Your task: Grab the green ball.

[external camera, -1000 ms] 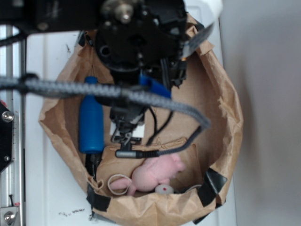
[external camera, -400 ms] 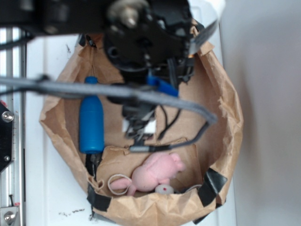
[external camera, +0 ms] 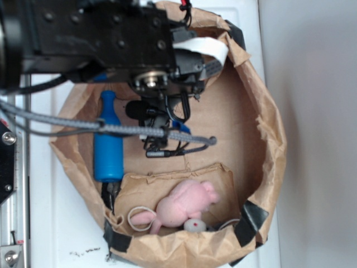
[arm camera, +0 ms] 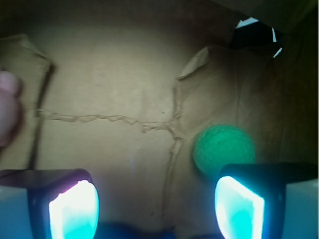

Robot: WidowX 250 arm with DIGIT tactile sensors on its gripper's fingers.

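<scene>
Brown paper bag (external camera: 268, 128) on white surface, arm inside.
Gripper (arm camera: 157, 206) jaws spread, empty; green ball (arm camera: 223, 148) on bag floor just ahead of one finger; pink plush (external camera: 187, 204) apart.

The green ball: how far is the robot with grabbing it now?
Done: the gripper is inside the paper bag, open. In hand: it hovers above the bag floor; the green ball lies free by one fingertip, not centred between the two. Left: centre over it, descend, close, lift.
</scene>
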